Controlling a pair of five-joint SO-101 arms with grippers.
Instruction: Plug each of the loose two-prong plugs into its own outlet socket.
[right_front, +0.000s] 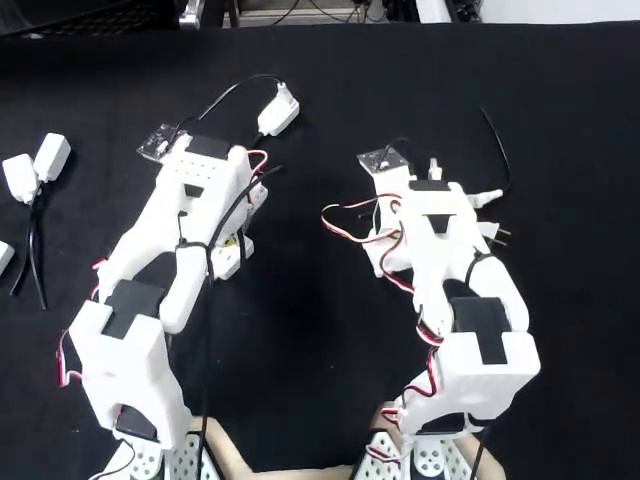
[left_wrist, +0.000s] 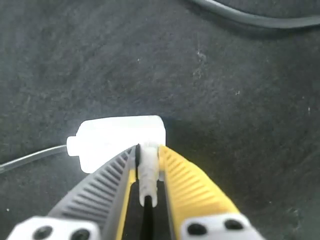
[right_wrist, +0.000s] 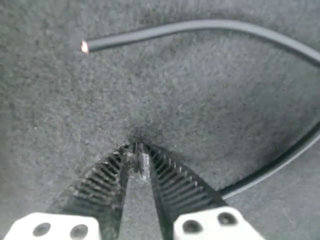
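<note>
In the left wrist view my left gripper (left_wrist: 148, 149), one finger grey and one yellow, is shut on the ribbed white stem of a plug (left_wrist: 147, 175). The stem meets a white socket block (left_wrist: 122, 137) lying on the mat. My right gripper (right_wrist: 137, 147) has its black fingers shut on nothing, with the tips down against the mat. The high view shows another white plug body on a black cable (right_front: 278, 110) beyond the left arm (right_front: 190, 200). A white plug with bare prongs (right_front: 490, 235) lies beside the right arm (right_front: 430, 220).
Two white blocks with dark leads (right_front: 35, 165) lie at the far left of the black mat. A black cable with a bare copper end (right_wrist: 85, 47) crosses near the right gripper, and another black cable (left_wrist: 260, 20) runs past the left one.
</note>
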